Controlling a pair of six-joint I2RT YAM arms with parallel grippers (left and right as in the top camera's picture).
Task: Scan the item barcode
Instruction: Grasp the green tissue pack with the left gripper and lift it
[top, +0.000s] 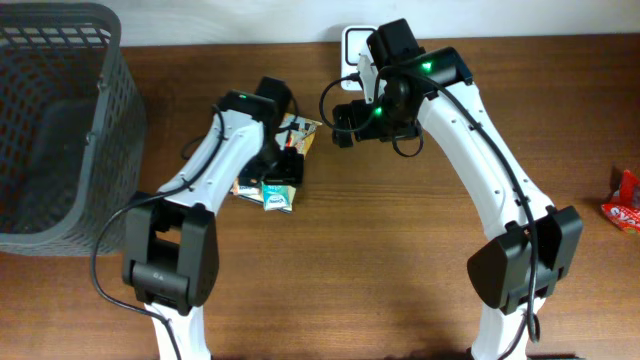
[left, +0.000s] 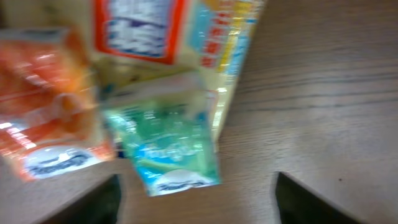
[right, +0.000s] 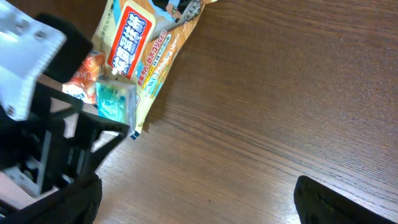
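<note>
**Both end effectors open, the left over the snack packets**

We are seeing the left end effector (left: 196, 205) hovering with fingers apart, holding nothing. The green packet (left: 174, 149) is lying on the bench (left: 323, 93) just ahead of them, beside an orange packet (left: 43, 118) and overlapping a yellow packet (right: 146, 50). The right end effector (right: 199, 202) is hanging nearby, fingers wide apart and empty.

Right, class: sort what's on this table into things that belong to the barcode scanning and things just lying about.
Job in hand: yellow packet, green packet, orange packet, heaped together; white box at the back edge, possibly the scanner.
Lying about: grey mesh basket at far left; red packet at the right edge.
</note>
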